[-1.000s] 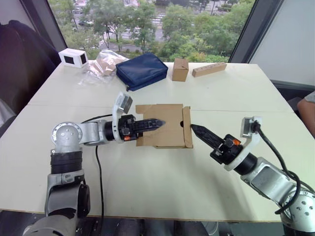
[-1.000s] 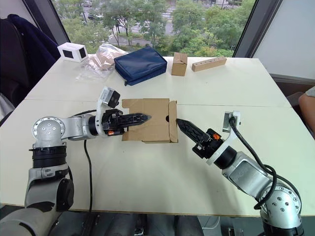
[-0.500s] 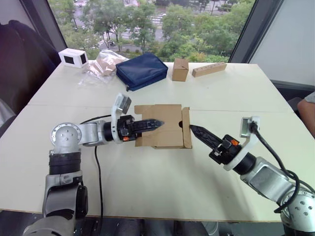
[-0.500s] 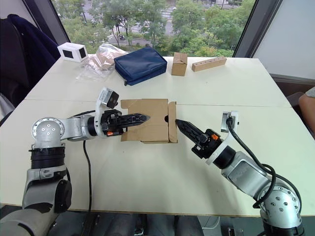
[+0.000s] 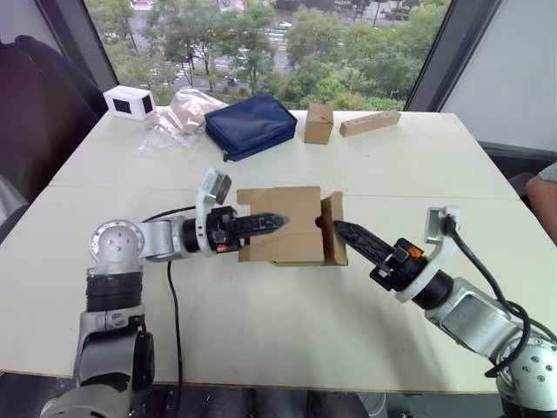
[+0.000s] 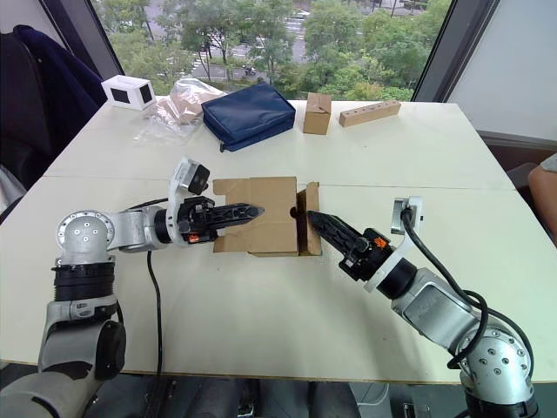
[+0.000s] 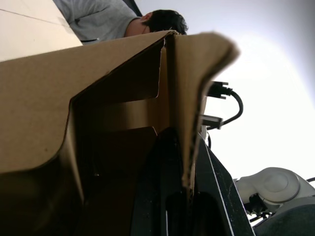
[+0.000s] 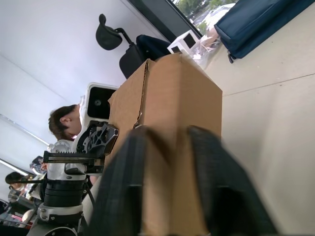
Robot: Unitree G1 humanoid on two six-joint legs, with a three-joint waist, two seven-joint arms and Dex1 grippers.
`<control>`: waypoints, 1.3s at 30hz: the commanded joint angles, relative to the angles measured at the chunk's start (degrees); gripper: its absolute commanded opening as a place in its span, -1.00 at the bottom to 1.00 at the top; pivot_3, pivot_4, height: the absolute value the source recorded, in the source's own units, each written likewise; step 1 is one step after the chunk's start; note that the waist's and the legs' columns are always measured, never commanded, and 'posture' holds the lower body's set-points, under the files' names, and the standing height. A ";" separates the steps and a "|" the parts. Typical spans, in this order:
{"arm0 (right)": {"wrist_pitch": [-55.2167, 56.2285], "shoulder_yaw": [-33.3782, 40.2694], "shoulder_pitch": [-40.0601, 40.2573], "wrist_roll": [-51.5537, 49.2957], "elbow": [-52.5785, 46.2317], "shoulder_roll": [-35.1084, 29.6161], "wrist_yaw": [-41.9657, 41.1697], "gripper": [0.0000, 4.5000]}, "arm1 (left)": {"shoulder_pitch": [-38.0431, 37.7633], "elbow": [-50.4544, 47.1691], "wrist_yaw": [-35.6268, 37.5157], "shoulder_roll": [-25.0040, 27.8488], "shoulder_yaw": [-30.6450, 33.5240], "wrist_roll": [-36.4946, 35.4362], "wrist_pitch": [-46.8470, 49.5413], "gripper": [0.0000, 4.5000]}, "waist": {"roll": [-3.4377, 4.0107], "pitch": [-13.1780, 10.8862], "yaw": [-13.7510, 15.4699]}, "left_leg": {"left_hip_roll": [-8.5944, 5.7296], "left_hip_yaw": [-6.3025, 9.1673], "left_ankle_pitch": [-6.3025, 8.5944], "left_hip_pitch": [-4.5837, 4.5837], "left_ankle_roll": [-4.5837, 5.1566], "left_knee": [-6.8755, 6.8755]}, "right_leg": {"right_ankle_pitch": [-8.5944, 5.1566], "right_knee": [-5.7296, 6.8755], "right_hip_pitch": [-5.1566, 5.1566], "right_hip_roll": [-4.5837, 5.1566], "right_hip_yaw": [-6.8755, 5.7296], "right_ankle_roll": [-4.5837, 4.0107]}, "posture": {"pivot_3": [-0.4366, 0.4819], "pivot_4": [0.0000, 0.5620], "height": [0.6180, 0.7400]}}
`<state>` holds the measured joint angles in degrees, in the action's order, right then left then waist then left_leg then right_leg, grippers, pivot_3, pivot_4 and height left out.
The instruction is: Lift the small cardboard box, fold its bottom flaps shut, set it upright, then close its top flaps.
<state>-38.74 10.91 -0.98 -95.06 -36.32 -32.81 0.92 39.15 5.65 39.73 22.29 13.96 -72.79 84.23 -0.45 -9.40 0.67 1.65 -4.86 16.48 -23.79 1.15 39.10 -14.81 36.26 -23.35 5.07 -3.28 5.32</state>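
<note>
Left eye view: nearest me, my right gripper (image 5: 338,227) reaches in from the right, its tip at the right end of the small cardboard box (image 5: 283,223), against the side flap (image 5: 333,241) that stands tilted up off the table (image 5: 261,322). In the right wrist view its two fingers (image 8: 123,187) are spread a little apart, straddling a cardboard edge of the box; I read it as narrowly parted, not clamped.

My left gripper (image 5: 280,218) comes in from the left, lying across the box's top panel. The left wrist view shows its dark fingers (image 7: 165,187) pressed on either side of a cardboard wall, so it is pinching the box panel. The box bottom is off the table.

My left gripper holds the box up in the air over mid-table, between the two grippers, just this side of the seam where two tabletops meet. A black cable (image 5: 172,296) runs from my left arm down over the near table edge.

Farther back, well apart from the box: a navy blue zip pouch (image 5: 251,124), a crumpled clear plastic bag (image 5: 178,115) beside it, a white box with a black window (image 5: 130,102) at the far left corner, a narrower brown carton (image 5: 318,123), and a wooden block (image 5: 370,123) with a row of holes. A person's arm (image 5: 546,196) shows at the right edge.
</note>
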 commanded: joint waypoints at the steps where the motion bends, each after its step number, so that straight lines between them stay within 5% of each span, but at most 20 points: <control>1: 0.80 0.45 -0.46 -0.45 -1.78 -0.45 -0.19 -0.23 | 0.54 -1.99 0.80 0.27 -0.03 -0.72 -0.81 -1.00 | 0.00 0.00 0.00 | 0.00 0.00 0.00 0.00 0.00 0.00 | 0.00 0.00 0.00 0.00 0.00 0.00 | -0.05 -0.47 1.00; 15: 1.78 1.86 0.11 -1.66 -1.79 -0.29 -0.96 -0.23 | 0.48 -2.12 0.63 0.50 0.10 -0.88 -0.57 -1.00 | 0.00 0.00 0.00 | 0.00 0.00 0.00 0.00 0.00 -0.01 | 0.00 -0.01 0.00 0.00 0.00 0.00 | -0.05 -0.47 1.00; 20: 1.41 1.31 0.04 -0.72 -1.69 -0.44 -0.64 -0.93 | 0.76 -2.10 0.55 0.20 -0.06 -0.81 -0.72 -1.00 | 0.00 0.00 -0.01 | 0.00 0.00 0.00 -0.01 0.01 -0.01 | 0.00 -0.02 0.00 0.00 0.00 0.00 | -0.05 -0.47 1.00; 39: 0.93 0.33 -0.60 3.39 -2.68 -2.06 -2.36 -0.93 | 0.80 -2.33 -0.01 0.23 0.14 -1.19 -0.46 -1.00 | 0.00 0.00 0.01 | 0.00 0.00 0.00 -0.01 0.01 -0.01 | 0.00 -0.03 0.00 0.01 0.00 -0.01 | -0.05 -0.47 1.00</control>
<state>-38.50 9.82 -1.13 -90.81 -36.46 -34.38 -0.63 39.12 5.45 39.47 22.30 13.96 -72.87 84.17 -0.45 -9.40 0.67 1.65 -4.86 16.48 -23.80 1.15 39.10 -14.81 36.23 -23.35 5.08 -3.27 5.32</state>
